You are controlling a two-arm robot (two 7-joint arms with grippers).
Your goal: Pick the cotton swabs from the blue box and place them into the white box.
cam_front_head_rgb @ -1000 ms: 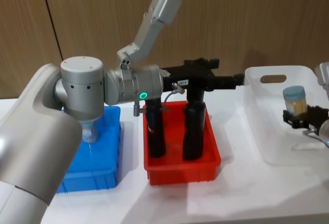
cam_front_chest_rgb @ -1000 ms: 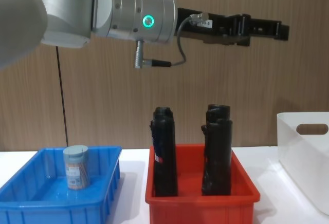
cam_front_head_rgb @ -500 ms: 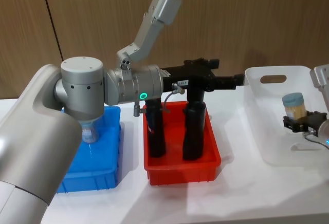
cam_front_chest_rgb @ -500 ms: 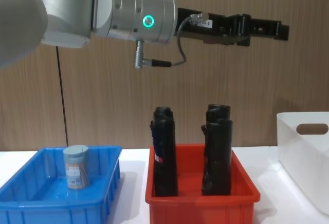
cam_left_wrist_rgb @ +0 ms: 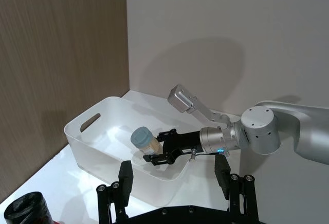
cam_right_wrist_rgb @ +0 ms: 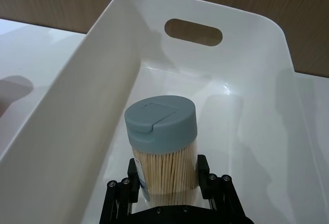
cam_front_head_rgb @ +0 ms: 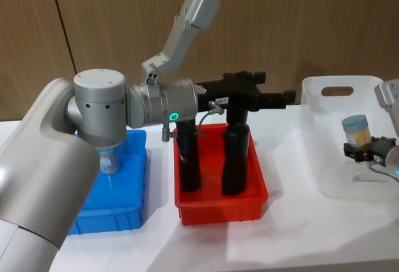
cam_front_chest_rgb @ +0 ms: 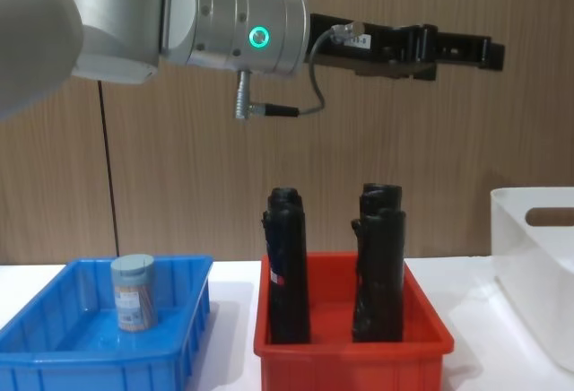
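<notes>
Jar of cotton swabs (cam_right_wrist_rgb: 162, 131) clenched low in right gripper (cam_right_wrist_rgb: 167, 185) jaws, held on white box (cam_right_wrist_rgb: 103, 64) floor. Second jar (cam_front_chest_rgb: 133, 292) stands in blue box (cam_front_chest_rgb: 54, 355). Left gripper (cam_front_chest_rgb: 484, 52) parked high, jaws released.

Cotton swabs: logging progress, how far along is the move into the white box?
Done: none visibly released in the white box. In hand: the right hand grips one cotton swab jar on its floor. Left: release it, then fetch the second jar in the blue box. The left hand hangs above the red bin.
</notes>
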